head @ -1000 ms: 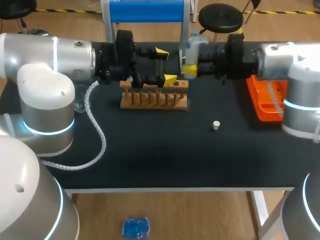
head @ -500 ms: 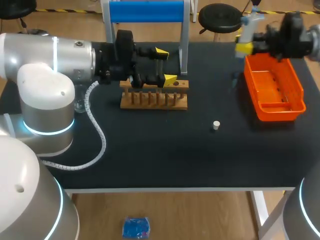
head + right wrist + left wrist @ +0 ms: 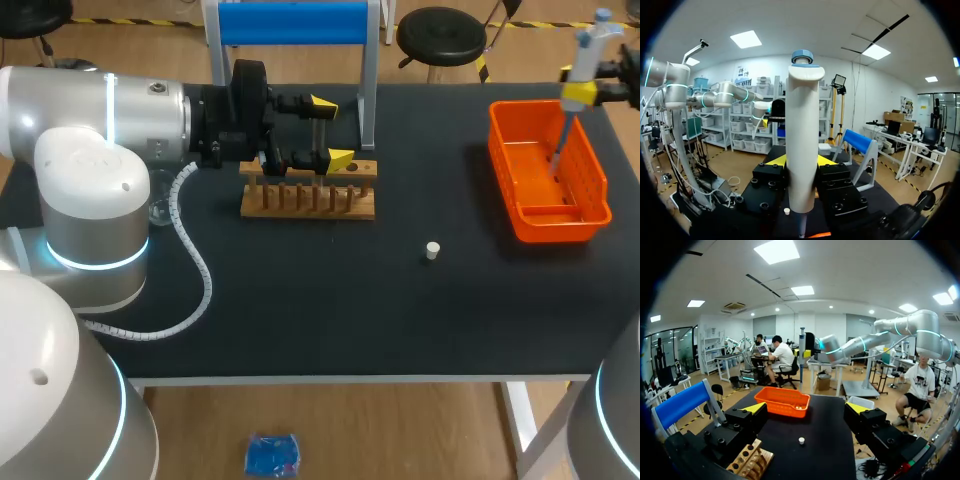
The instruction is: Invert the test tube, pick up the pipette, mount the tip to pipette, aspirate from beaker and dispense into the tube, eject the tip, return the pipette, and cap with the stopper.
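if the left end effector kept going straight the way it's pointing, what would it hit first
Most likely the orange tray, centred ahead of the left end effector in its wrist view. The white stopper lies lower, probably under that line; depth is unclear.

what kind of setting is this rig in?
Likely a robotics lab bench staged for wet-lab work: a wooden test tube rack and an orange tray on the black table, and a pipette gripped in the right tool.
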Action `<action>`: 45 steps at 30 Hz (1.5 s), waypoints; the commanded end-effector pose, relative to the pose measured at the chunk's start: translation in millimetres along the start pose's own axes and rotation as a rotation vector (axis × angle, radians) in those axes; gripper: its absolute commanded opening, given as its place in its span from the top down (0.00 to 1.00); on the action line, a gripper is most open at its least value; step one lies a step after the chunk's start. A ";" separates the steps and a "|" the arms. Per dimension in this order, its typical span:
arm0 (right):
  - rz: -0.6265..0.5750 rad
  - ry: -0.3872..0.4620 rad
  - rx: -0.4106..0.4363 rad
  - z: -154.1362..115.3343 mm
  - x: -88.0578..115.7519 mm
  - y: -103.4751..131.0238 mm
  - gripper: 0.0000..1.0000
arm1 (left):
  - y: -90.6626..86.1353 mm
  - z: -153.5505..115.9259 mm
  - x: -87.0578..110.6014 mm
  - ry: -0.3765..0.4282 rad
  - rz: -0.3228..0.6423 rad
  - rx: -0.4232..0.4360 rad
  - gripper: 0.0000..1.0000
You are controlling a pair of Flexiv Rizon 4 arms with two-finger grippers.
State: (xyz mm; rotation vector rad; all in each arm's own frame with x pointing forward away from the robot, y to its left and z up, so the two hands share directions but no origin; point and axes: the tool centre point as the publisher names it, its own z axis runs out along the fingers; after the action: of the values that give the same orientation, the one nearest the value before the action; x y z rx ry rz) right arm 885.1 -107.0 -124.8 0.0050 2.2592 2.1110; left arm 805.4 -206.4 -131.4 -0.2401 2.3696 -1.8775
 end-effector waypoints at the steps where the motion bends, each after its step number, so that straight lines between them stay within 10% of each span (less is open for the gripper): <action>1: 0.003 0.025 -0.029 -19.7 -7.5 -11.1 1.00 | 0.2 0.4 -0.8 0.002 0.000 0.000 0.00; 45: 0.010 0.059 -0.056 -31.2 -20.1 -46.8 1.00 | 0.2 0.4 -0.8 0.002 0.000 0.000 0.00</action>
State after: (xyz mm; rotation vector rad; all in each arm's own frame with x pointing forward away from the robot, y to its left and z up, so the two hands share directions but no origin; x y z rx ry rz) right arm 904.5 -141.2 -168.7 -0.0432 2.2340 2.2062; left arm 805.4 -206.4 -131.4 -0.2402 2.3696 -1.8775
